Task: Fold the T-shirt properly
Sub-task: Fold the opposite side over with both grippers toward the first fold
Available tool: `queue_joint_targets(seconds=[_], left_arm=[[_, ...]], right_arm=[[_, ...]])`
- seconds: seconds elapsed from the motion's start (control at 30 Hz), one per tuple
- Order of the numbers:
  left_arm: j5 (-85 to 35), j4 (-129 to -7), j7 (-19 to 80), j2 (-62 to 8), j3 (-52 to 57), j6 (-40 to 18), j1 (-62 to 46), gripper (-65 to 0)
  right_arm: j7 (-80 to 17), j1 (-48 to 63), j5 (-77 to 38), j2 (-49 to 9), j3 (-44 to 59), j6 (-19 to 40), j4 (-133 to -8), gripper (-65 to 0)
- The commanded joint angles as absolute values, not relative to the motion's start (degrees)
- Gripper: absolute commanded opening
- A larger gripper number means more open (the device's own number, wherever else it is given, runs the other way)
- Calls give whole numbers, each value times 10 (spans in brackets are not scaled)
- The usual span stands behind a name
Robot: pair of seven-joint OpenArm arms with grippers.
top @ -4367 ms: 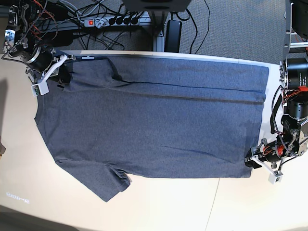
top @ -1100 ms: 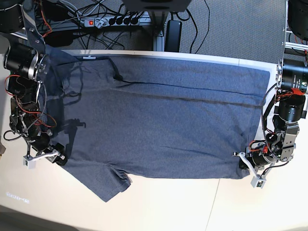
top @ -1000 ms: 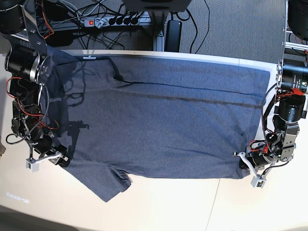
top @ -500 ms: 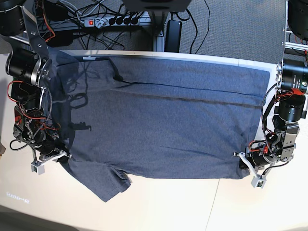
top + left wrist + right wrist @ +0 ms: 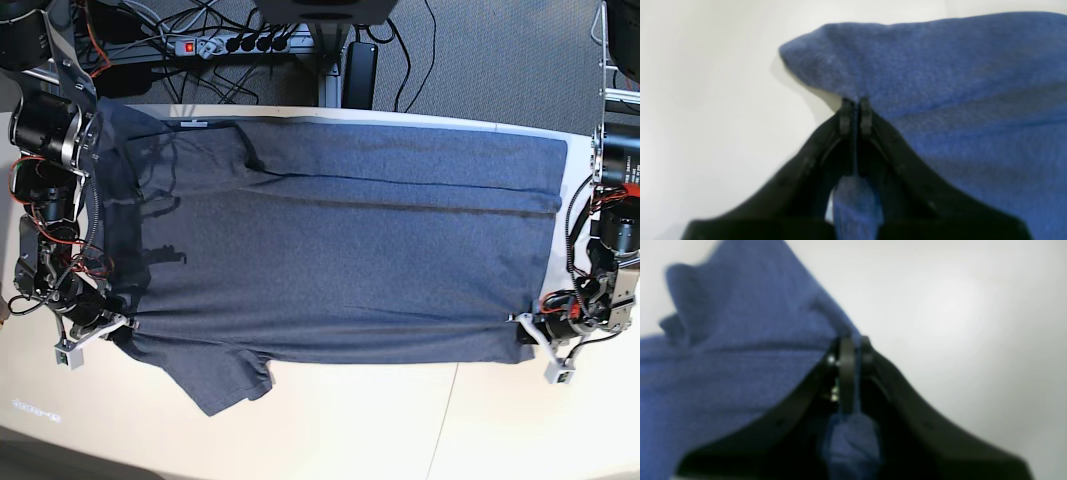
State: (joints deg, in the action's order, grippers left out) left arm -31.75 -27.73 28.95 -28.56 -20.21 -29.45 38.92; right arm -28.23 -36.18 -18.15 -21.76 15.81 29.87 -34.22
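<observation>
The slate-blue T-shirt [image 5: 340, 250] lies spread flat across the table, neck end at the left and hem at the right. One sleeve [image 5: 230, 385] sticks out toward the front. White letters show on the tabletop at the front left. My right gripper [image 5: 118, 326] is shut on the shirt's front left edge near that sleeve. In the right wrist view its tips [image 5: 853, 346] pinch blue fabric [image 5: 740, 356]. My left gripper [image 5: 530, 350] is shut on the front corner of the hem. In the left wrist view its tips [image 5: 855, 111] pinch a lifted fold of the fabric [image 5: 957, 100].
A power strip [image 5: 235, 43] and loose cables [image 5: 400, 50] lie on the grey floor behind the table's back edge. The arm bases stand at the table's left [image 5: 45, 130] and right [image 5: 615, 160] ends. Bare tabletop [image 5: 350, 430] runs along the front.
Both grippers have pulled apart, the left one toward the base view's right and the right one slightly left. The shirt's hem has shifted right and the fabric lies stretched wider.
</observation>
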Motion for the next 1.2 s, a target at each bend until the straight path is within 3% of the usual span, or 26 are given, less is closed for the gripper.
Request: queue_joint_targets(seconds=[0.0,0.23,0.53,0.87,1.17], left_arm=[[-311,-281,285,-307,-200,-296,410,-650],[-399,-282,349,-335,-200,-364,411,-650],[-493,-300,415,-364,-200,-394,402,-650],[-574,-452,469,-447,-200,-400,309,-650],[-576,-577,479,-491,-198,-400,233,-650]], right_arm=[[-277,-382,-198,-238,160,324,-362,-650],[-347,-382,-278,-261,160,333,-399,-650],[-378,-302,-354,-287,160,336,-465,-650],[-377,-163,-374,-289,160,336,-627,-650],[-378,-128,-375,-289,161,336,-653,-650]])
